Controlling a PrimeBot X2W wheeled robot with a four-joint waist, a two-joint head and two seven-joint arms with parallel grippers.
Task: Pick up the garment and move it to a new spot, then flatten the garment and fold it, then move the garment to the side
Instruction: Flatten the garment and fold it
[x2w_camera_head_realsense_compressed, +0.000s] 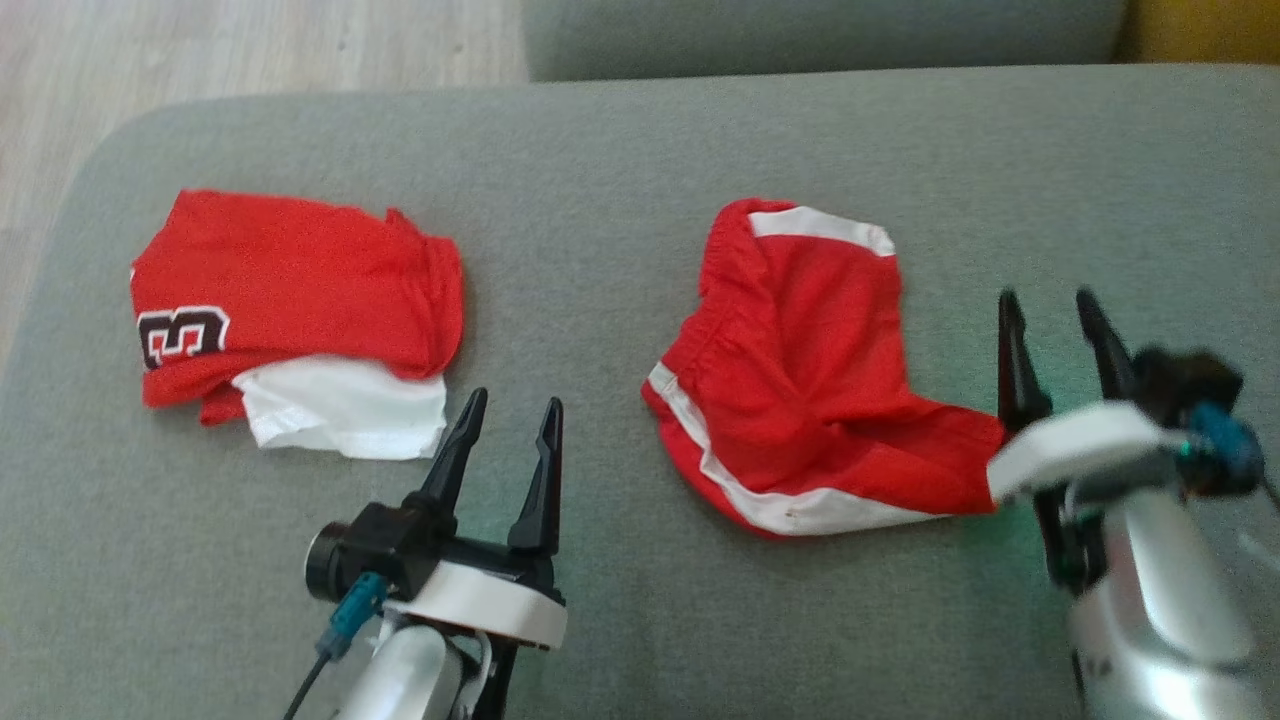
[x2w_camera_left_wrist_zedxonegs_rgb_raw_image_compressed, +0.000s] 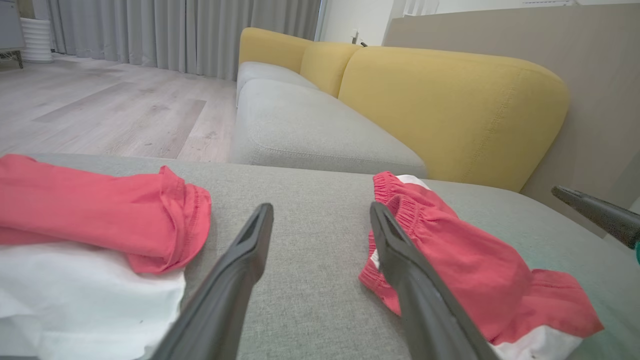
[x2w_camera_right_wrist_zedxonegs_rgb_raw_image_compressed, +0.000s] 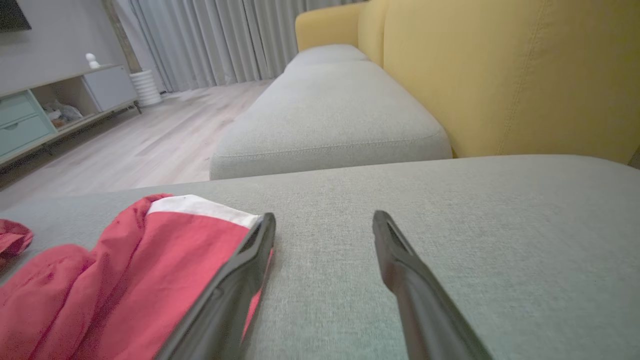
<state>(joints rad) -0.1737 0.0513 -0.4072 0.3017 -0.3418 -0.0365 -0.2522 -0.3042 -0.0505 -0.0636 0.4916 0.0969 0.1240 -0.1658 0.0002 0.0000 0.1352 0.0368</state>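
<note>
Red shorts (x2w_camera_head_realsense_compressed: 810, 380) with white side stripes lie crumpled on the grey cushion (x2w_camera_head_realsense_compressed: 640, 150), right of centre. A folded red jersey (x2w_camera_head_realsense_compressed: 290, 280) with a white part and a black-and-white number rests at the left. My left gripper (x2w_camera_head_realsense_compressed: 515, 400) stands open over bare cushion between the two garments, holding nothing. The right gripper (x2w_camera_head_realsense_compressed: 1047, 297) is open just right of the shorts' leg end, also with nothing between its fingers. In the left wrist view the left gripper (x2w_camera_left_wrist_zedxonegs_rgb_raw_image_compressed: 320, 207) has the jersey (x2w_camera_left_wrist_zedxonegs_rgb_raw_image_compressed: 100, 205) to its left and the shorts (x2w_camera_left_wrist_zedxonegs_rgb_raw_image_compressed: 465, 255) to its right. In the right wrist view the shorts (x2w_camera_right_wrist_zedxonegs_rgb_raw_image_compressed: 125, 280) lie left of the right gripper (x2w_camera_right_wrist_zedxonegs_rgb_raw_image_compressed: 325, 216).
A second grey seat cushion (x2w_camera_left_wrist_zedxonegs_rgb_raw_image_compressed: 310, 125) adjoins the far edge, with yellow backrests (x2w_camera_left_wrist_zedxonegs_rgb_raw_image_compressed: 450, 110) beside it. Wooden floor (x2w_camera_head_realsense_compressed: 200, 50) lies beyond the cushion's rounded left corner. A finger of the right gripper (x2w_camera_left_wrist_zedxonegs_rgb_raw_image_compressed: 595, 212) enters the left wrist view at the right.
</note>
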